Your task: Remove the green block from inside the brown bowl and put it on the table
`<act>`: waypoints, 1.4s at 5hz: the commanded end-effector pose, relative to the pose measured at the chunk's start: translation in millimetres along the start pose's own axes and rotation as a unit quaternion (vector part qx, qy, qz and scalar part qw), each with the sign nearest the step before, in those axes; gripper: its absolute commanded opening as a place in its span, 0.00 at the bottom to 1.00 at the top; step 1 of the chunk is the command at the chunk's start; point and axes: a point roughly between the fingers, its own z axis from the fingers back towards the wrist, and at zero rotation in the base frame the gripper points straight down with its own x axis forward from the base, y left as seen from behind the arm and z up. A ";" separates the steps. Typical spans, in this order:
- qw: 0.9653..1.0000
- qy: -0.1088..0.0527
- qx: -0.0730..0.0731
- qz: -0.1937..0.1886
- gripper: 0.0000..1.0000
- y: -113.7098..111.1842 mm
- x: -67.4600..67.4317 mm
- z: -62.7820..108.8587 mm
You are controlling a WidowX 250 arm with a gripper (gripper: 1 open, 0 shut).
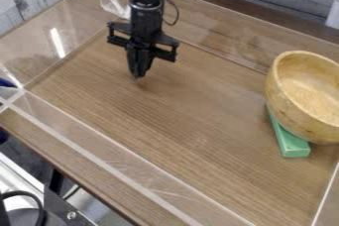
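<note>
Oddly, the green block is not lying inside the brown bowl: it sits on the table at the lower right of the frame, tucked against and partly under the bowl's lower-left side, with only its lower portion showing past the rim. The bowl's pale interior looks empty from this angle.

The block reads as a small, flat, rigid piece, matte and probably light. It should neither deform nor slip much under the pads. Its flatness is the awkward part: it lies low on the wood, so the best hold is likely across its narrow width, on the two long edges of the exposed end, well clear of the bowl wall. The bowl seems to rest against it, so lifting it may nudge the bowl.

Its long axis runs diagonally, from upper left under the bowl toward lower right, with the free end pointing to the lower right corner.

The gripper hangs in the upper left of the frame, pointing straight down just above bare tabletop, its fingers pressed together and holding nothing, well apart from both bowl and block.
</note>
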 end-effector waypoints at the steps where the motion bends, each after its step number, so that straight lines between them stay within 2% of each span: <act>1: 1.000 -0.026 -0.003 -0.004 0.00 3.2 8.2 10.4; 2: 1.000 -0.025 -0.008 -0.008 0.00 5.6 8.4 4.5; 3: 0.999 -0.031 -0.007 -0.019 0.00 5.0 11.6 -3.7; 4: 0.999 -0.042 -0.009 -0.029 1.00 3.6 12.9 -3.8; 5: 0.998 -0.053 -0.007 -0.033 1.00 7.2 18.0 -4.1; 7: 0.995 -0.091 -0.015 -0.035 1.00 14.2 34.5 -0.9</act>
